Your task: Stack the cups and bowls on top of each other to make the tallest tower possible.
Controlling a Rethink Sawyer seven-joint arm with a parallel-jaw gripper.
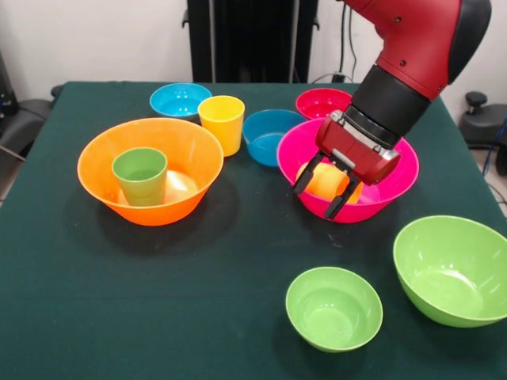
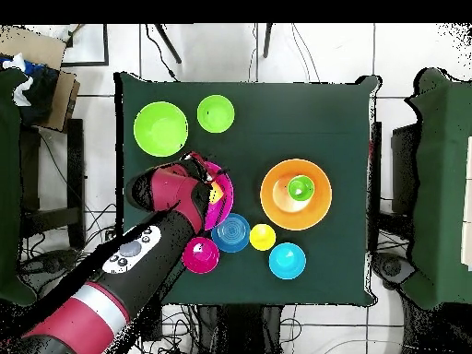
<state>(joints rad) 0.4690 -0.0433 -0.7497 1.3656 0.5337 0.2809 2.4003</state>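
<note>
My gripper point(image 1: 314, 202) hangs over the large hot pink bowl point(image 1: 398, 184), its fingers open on either side of the orange-yellow cup point(image 1: 325, 181), which is tilted just inside the bowl. The green cup point(image 1: 140, 175) stands upright in the large orange bowl point(image 1: 93, 161) at the left. The yellow cup point(image 1: 222, 123) stands on the table behind it, between the light blue bowl point(image 1: 180, 99) and the darker blue bowl point(image 1: 268, 136). The red-pink bowl point(image 1: 321, 101) sits behind the pink one. The small lime bowl point(image 1: 333, 307) and the large lime bowl point(image 1: 455, 269) sit near the front right.
All the bowls rest open side up on the dark green tablecloth point(image 1: 198, 301). The arm point(image 1: 412, 47) comes in from the upper right over the red-pink bowl. In the overhead view the arm point(image 2: 138, 258) covers the table's lower left corner.
</note>
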